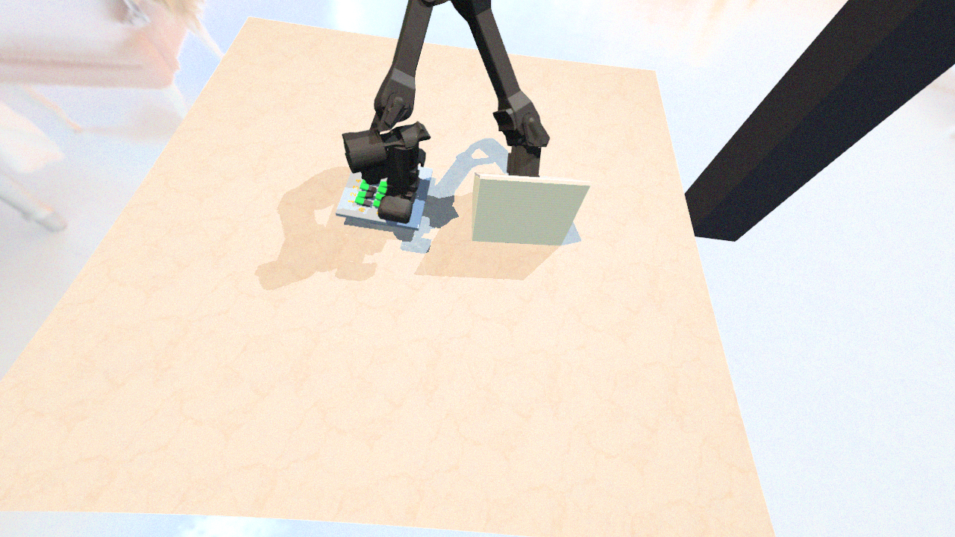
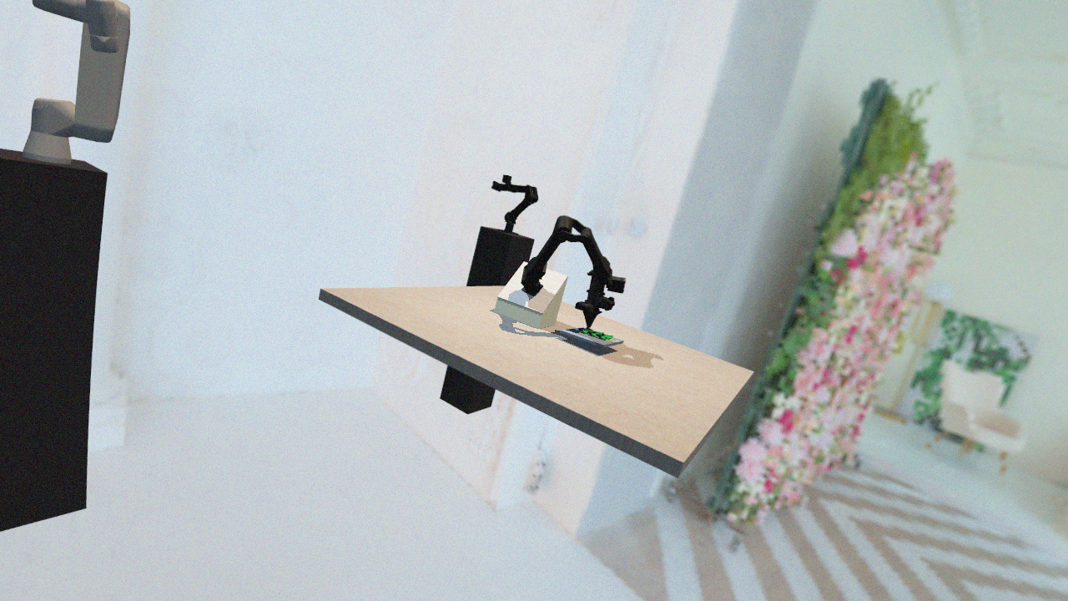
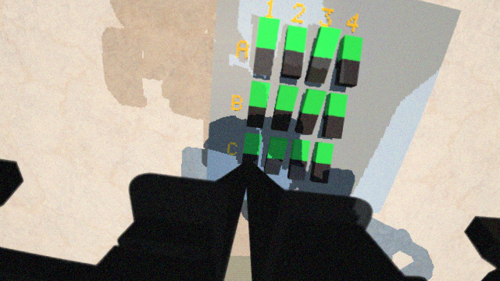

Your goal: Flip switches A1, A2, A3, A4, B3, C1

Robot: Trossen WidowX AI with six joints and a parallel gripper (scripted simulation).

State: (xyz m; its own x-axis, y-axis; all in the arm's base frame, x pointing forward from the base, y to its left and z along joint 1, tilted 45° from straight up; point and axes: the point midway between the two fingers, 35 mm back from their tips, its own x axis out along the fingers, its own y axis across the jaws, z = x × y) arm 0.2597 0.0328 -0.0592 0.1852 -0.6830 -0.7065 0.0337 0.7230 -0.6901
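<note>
While clenched on nothing, the end effector [image 3: 246, 169] touches the dark near end of switch C1 [image 3: 251, 146] on the switch panel [image 3: 394, 78], beside a pale box [image 1: 527, 208] on the table [image 1: 401, 400].

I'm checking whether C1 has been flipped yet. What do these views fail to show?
- Wrist: the closed gripper covers the near end of switch C1; contact can't be confirmed.
- Top: the wrist blocks much of the panel; labels unreadable.
- Exterior: switches too small to tell which ends are raised.
</note>
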